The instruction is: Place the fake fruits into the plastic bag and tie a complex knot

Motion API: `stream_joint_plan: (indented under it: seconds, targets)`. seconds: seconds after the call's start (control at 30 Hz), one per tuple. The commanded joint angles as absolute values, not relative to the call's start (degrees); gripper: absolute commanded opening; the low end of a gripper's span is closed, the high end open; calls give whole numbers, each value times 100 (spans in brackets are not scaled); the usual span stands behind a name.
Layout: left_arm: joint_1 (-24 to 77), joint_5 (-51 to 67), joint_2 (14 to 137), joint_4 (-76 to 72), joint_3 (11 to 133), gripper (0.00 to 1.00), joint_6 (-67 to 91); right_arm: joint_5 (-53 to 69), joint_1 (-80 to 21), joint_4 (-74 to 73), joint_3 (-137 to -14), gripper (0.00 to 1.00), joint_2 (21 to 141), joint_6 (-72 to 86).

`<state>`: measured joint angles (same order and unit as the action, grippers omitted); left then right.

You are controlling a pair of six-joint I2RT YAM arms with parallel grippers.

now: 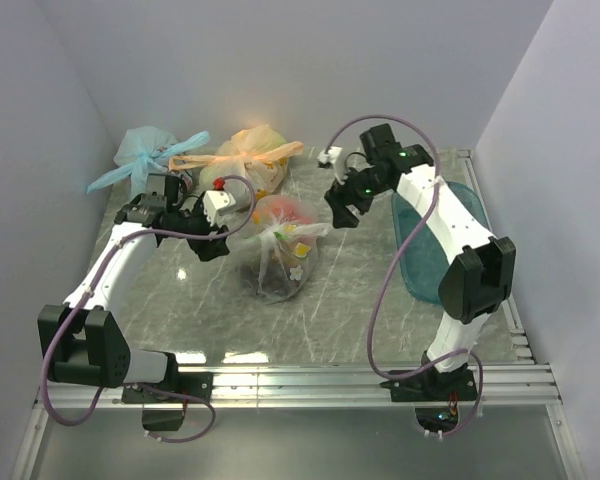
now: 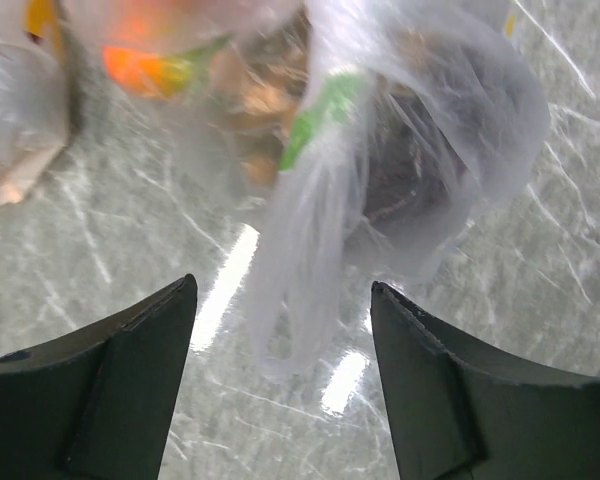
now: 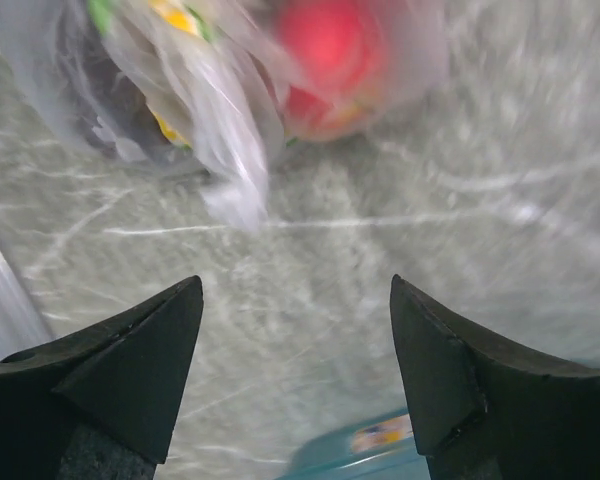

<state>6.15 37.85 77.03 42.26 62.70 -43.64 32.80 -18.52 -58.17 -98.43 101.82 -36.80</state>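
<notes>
Left fingers (image 2: 110, 400), right fingers (image 3: 480, 390), spread wide, empty, plastic bag (image 1: 280, 262) between them

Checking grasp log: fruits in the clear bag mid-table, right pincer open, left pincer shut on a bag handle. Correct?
No, the left pincer is open too: the left wrist view shows its fingers wide apart, gripping nothing, a strand of the clear bag just ahead. Rest holds: fruits in the bag mid-table, right pincer open.
</notes>
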Motion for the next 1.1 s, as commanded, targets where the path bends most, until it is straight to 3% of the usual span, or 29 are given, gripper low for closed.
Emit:
stream_joint_plan:
  seconds: [0.0, 0.43, 0.57, 0.63, 0.67, 0.77, 0.83, 0.97, 1.03, 1.07]
  targets:
    - [572, 3744, 7594, 4043, 6566, 75, -4053, 2681, -2258, -5738, -10370, 82, 10309, -4499]
    - [343, 3472, 7330, 3576, 6196, 79, -3348, 1864, -3164, -6293, -10538, 73, 11258, -5458]
    - [378, 3639, 7479, 4104, 6214, 89, -3998, 1679, -3190, -6100, -10441, 61, 11382, -5458]
    - [448, 3481, 7479, 3939, 6100, 90, -3982, 1661, -3199, -6056, -10494, 42, 11461, -5423]
    - [500, 3402, 7488, 3903, 6021, 90, -4112, 1661, -3191, -6047, -10512, 24, 11478, -5345]
    - [597, 3314, 7506, 3842, 5889, 91, -4656, 1679, -3190, -5960, -10433, 13, 11426, -5195]
    - [668, 3156, 7558, 3727, 5775, 92, -5114, 1670, -3208, -5811, -10222, 0, 11277, -5133]
    - [1001, 2883, 7918, 3192, 5783, 89, -5160, 1722, -3199, -5696, -10081, 0, 11180, -5001]
    - [1142, 2560, 8207, 2902, 5775, 86, -5019, 1758, -3199, -5774, -10160, 0, 11206, -5001]
    - [1282, 2401, 8313, 2726, 5792, 80, -4871, 1775, -3191, -5766, -10186, 0, 11206, -4957]
